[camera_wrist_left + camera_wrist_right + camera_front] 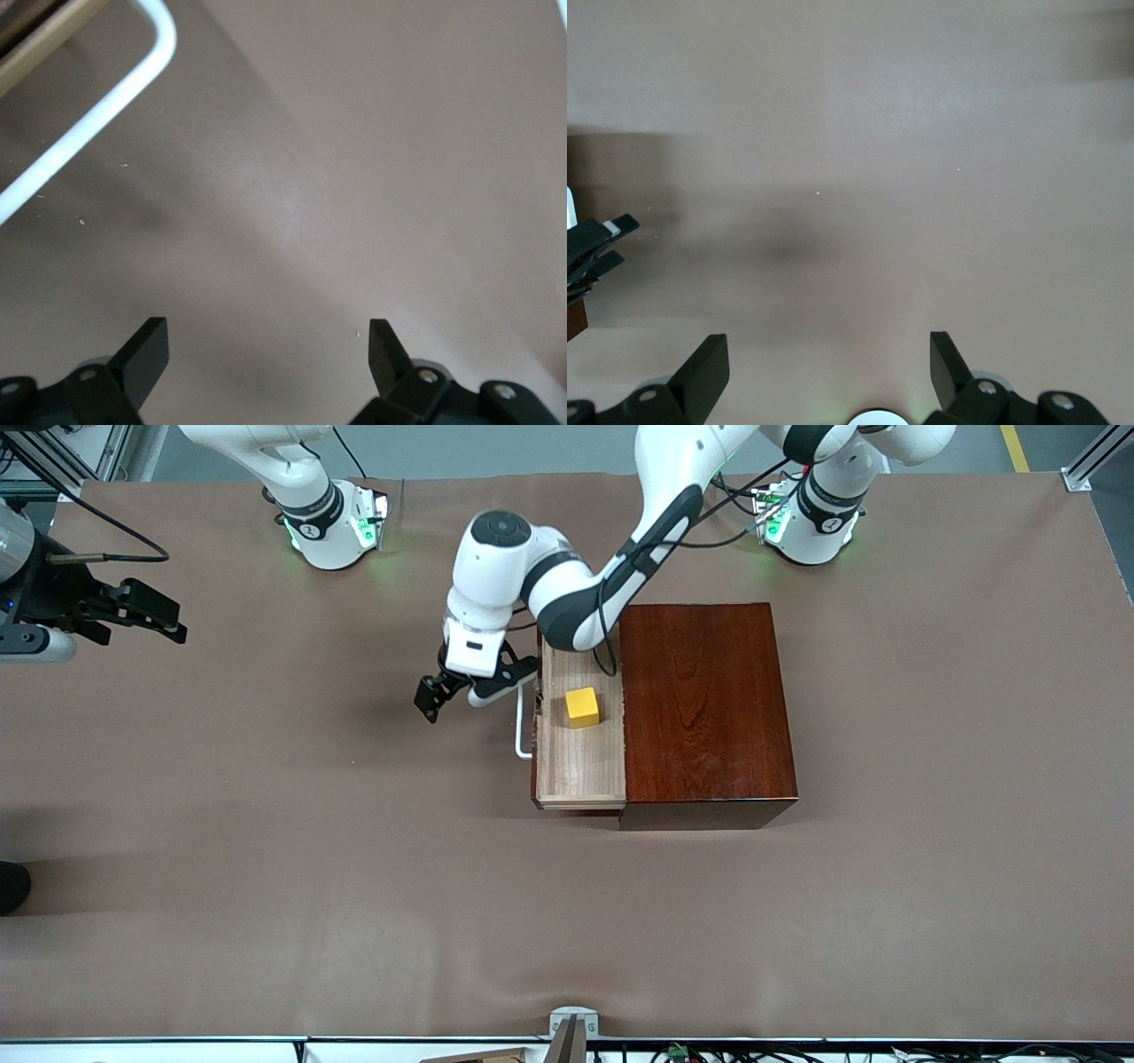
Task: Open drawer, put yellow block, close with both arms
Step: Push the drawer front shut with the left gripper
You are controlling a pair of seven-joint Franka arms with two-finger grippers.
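We see the yellow block [582,707] in the open drawer [580,766], table [266,886] bare around it. The left gripper [440,695] hangs wide, empty, seemingly just clear of the handle [521,731]. The right gripper [146,615] waits wide, empty, over the table's edge.

White arms [532,576], grey bands, green-lit bases [341,531] — seemingly.

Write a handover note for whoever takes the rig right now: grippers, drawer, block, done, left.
Left gripper: open, empty, over the table beside the white handle.
Right gripper: open, empty, waiting over the right arm's end of the table.
Drawer: pulled out of the mahogany box.
Yellow block: lying in the drawer, apart from its walls.
Done: drawer opened, block in.
Left: push the drawer shut with the left arm.
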